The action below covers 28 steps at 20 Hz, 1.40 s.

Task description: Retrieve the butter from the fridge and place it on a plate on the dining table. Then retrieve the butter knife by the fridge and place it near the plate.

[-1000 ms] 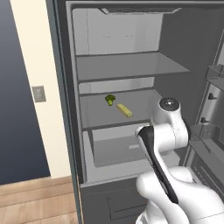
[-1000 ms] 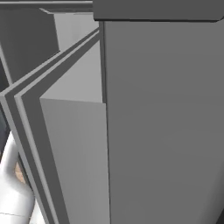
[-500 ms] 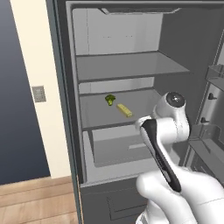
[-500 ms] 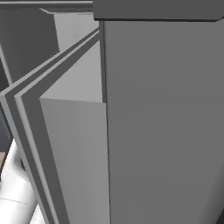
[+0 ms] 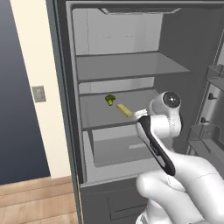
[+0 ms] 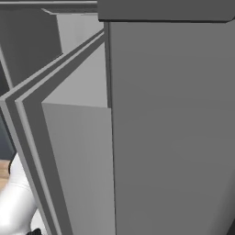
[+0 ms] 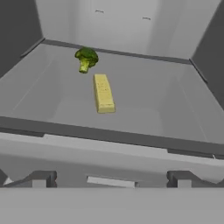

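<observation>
The fridge (image 5: 127, 65) stands open in front of me, and its door (image 6: 170, 128) blocks the right base view. The butter (image 7: 103, 92), a pale yellow stick, lies on the middle shelf (image 7: 148, 109) with its long side pointing away from me; the left base view has the butter (image 5: 124, 110) just beyond my wrist. My gripper (image 7: 111, 179) is open and holds nothing. It hovers at the shelf's front edge, a short way from the butter. The plate, the dining table and the butter knife are out of view.
A small green broccoli floret (image 7: 85, 59) sits just behind and left of the butter, also the floret (image 5: 110, 99). Door bins (image 5: 209, 131) line the open door on the right. A lower drawer (image 5: 122, 151) lies beneath the shelf.
My arm has reached a little further toward the middle shelf, with the elbow shifting right. The butter and the broccoli have not moved, and the jaws stay open.
</observation>
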{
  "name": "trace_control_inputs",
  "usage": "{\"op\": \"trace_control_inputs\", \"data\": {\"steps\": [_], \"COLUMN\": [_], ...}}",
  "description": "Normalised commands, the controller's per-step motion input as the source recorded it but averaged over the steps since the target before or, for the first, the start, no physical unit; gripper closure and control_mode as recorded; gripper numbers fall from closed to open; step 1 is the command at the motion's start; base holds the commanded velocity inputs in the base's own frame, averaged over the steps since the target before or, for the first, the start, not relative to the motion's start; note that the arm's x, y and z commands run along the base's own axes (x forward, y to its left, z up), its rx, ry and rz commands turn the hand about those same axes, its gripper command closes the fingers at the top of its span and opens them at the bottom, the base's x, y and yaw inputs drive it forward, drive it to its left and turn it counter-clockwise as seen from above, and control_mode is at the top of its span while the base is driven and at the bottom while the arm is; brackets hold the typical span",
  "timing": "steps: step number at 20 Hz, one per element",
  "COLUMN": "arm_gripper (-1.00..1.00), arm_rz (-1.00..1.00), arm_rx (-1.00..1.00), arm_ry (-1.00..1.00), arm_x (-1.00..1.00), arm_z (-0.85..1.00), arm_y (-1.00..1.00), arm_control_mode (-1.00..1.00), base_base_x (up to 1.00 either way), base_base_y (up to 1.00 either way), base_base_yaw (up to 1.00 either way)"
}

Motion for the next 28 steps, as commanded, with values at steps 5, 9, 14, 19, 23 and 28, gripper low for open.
{"op": "trace_control_inputs", "data": {"steps": [5,9,14,19,23,28], "arm_gripper": [-1.00,-1.00,-1.00,-1.00,-1.00,-1.00], "arm_rz": [0.00,0.00,0.00,0.00,0.00,0.00], "arm_rx": [0.00,0.00,0.00,0.00,0.00,0.00], "arm_ry": [0.07,0.00,0.00,-0.07,-0.01,0.00], "arm_x": [0.39,0.36,0.44,0.43,0.44,0.39], "arm_z": [0.12,0.00,-0.05,-0.15,0.00,-0.12], "arm_y": [0.28,0.14,0.01,0.00,0.00,0.00], "arm_control_mode": [-1.00,-1.00,-1.00,-1.00,-1.00,-1.00], "base_base_x": [0.00,0.00,0.00,0.00,0.00,0.00], "base_base_y": [0.00,0.00,0.00,0.00,0.00,0.00], "base_base_yaw": [0.00,0.00,0.00,0.00,0.00,0.00]}}
